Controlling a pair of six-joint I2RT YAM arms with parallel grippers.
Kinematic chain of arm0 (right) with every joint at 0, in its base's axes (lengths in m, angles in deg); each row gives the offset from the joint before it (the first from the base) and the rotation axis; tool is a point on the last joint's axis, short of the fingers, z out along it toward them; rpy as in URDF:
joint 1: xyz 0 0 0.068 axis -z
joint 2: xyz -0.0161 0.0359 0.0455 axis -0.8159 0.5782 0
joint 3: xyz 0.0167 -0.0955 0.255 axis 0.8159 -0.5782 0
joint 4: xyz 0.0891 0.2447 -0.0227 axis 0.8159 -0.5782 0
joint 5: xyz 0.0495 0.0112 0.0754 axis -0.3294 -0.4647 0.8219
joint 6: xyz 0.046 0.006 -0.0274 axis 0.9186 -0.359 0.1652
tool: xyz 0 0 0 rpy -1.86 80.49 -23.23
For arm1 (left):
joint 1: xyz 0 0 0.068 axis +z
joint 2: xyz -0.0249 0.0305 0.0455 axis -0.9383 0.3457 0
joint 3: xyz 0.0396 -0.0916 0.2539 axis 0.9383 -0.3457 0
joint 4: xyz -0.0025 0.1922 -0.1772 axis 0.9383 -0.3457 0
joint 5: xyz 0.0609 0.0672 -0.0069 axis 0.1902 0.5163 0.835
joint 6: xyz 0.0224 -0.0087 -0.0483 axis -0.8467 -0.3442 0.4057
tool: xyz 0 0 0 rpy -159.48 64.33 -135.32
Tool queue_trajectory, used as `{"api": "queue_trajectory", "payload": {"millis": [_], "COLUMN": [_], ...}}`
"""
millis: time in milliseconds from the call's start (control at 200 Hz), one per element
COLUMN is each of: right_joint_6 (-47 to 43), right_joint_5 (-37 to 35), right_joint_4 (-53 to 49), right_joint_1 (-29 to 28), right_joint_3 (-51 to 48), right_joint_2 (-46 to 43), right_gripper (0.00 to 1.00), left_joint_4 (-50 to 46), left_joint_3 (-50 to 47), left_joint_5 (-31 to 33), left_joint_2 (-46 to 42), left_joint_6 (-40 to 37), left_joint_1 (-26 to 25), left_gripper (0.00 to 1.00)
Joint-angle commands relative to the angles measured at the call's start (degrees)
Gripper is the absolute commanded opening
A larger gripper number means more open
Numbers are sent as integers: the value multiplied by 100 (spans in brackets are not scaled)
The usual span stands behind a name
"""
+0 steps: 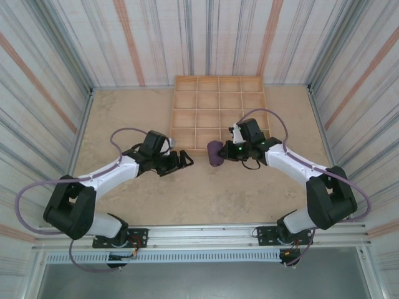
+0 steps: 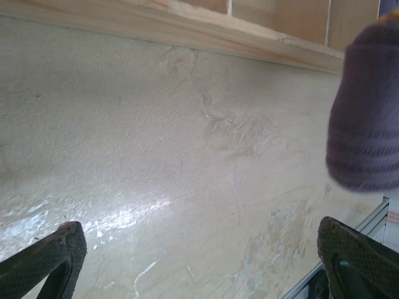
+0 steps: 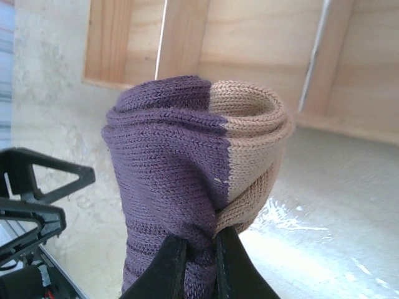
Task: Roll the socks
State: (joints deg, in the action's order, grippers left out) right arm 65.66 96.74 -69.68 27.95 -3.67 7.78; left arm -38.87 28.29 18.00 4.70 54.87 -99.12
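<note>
where right gripper (image 3: 198, 249) pinches, one sock bundle (image 3: 181, 156) shows

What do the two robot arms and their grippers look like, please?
The left arm and the right arm both have white links and bulky black joints. A thin purple cable loops along each arm. The left gripper and the right gripper are black. The left fingers have a fine mesh texture. A small green light glows on the right wrist.
</note>
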Motion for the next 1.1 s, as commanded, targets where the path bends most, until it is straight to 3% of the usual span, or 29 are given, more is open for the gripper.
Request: {"api": "queue_trajectory", "payload": {"millis": [0, 501, 1097], "right_joint_6": [-479, -1235, -1017], "right_joint_5": [-111, -353, 518], "right_joint_4": [-555, -758, -159], "right_joint_1": [256, 1157, 1273], "right_joint_3": [337, 1427, 1592], "right_joint_2": [-85, 1078, 2395], "right_gripper": [0, 0, 0], "left_joint_4": [-577, -1329, -1404], "left_joint_3": [175, 103, -5], "left_joint_5": [190, 273, 345], "left_joint_2": [-343, -1253, -1417], "left_joint_6": [-235, -371, -270], "left_joint_1": [109, 482, 482], "left_gripper": [99, 99, 99]}}
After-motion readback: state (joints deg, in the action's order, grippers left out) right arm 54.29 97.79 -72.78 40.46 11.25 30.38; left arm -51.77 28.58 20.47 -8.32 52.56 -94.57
